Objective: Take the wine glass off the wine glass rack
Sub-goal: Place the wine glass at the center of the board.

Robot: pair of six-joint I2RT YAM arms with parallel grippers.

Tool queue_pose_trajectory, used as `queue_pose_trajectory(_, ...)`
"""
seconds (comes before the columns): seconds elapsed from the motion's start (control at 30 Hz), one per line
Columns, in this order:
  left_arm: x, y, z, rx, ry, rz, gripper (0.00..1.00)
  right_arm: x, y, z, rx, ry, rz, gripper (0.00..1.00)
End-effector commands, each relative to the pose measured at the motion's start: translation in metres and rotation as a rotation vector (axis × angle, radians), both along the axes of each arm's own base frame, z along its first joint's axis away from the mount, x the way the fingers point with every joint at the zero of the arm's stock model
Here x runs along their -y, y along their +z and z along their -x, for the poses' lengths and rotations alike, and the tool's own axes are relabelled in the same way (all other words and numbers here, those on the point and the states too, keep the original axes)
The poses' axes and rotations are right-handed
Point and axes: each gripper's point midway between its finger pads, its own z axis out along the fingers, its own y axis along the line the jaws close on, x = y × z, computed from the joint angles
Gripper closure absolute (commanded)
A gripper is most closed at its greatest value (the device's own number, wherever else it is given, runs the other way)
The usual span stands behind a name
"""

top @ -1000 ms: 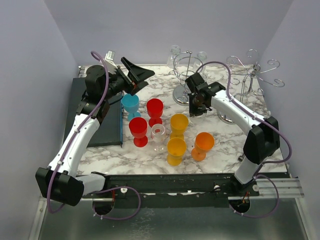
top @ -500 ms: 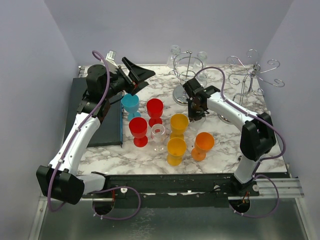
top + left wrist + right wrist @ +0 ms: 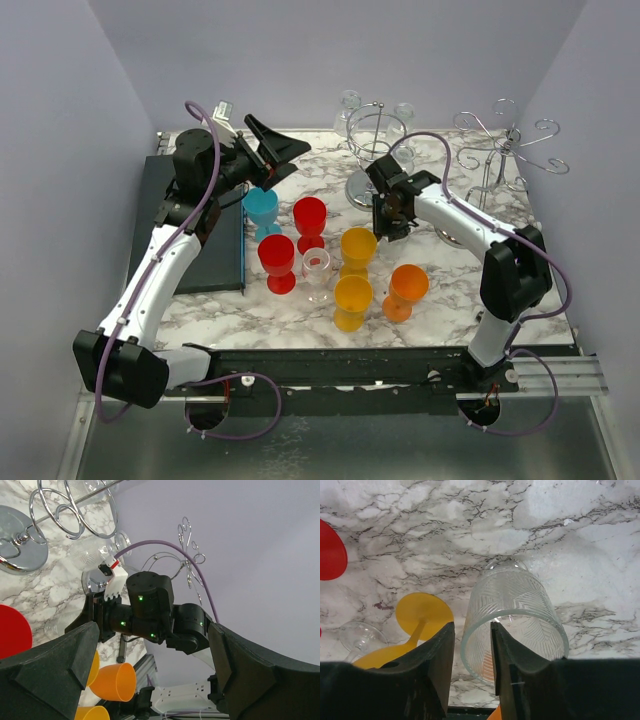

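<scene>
Right gripper (image 3: 471,628) is letting go of the clear wine glass (image 3: 512,605). In the right wrist view the 2 fingers (image 3: 432,670) sit apart with the left wall of the glass rim between them. The glass mouth faces the camera, and its patterned bowl points away toward the marble table (image 3: 600,540). The stem isn't visible.

From the top view the right gripper (image 3: 392,220) is off the wine glass rack (image 3: 375,130), low over the table (image 3: 450,290), just in front of the rack's round chrome base and beside the far yellow goblet (image 3: 358,245). The glass itself is too hard to make out from there. 2 clear glasses hang at the back of that rack. A 2nd wire rack (image 3: 505,140) stands at the far right.

Left gripper (image 3: 275,150) has its jaws spread wide and holds nothing. It's raised at the far left, above the blue goblet (image 3: 262,208). In the left wrist view, left gripper (image 3: 154,625), the right arm's wrist shows between the open fingers (image 3: 55,665).

Also on the table:
- 2 red goblets (image 3: 310,215)
- 1 small clear glass (image 3: 317,265)
- a 2nd yellow goblet (image 3: 352,295)
- an orange goblet (image 3: 408,285)
- a dark mat (image 3: 190,225) along the left side
</scene>
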Motion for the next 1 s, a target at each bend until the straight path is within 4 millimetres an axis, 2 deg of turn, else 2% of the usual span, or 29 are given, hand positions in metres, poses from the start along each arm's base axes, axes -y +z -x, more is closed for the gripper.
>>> queue_pose_trajectory(0.0,0.002,0.004,0.000,0.017,-0.019,-0.014,0.01,-0.004,0.027,-0.011,0.066,-0.005,-0.023,0.58)
queue_pose_trajectory(0.17,0.002,-0.004,-0.007,0.004,-0.010,-0.026,0.01,-0.006,0.057,-0.015,0.125,-0.004,-0.058,0.49)
queue_pose_trajectory(0.4,0.004,-0.005,-0.024,0.007,0.006,-0.047,0.01,-0.001,0.090,-0.014,0.176,-0.007,-0.063,0.47)
queue_pose_trajectory(0.67,0.008,-0.007,-0.056,0.010,0.034,-0.070,0.02,0.003,0.115,-0.014,0.232,-0.013,-0.080,0.46)
queue_pose_trajectory(0.97,0.013,-0.015,-0.103,0.013,0.080,-0.094,0.10,-0.017,0.162,-0.023,0.318,0.022,-0.202,0.45)
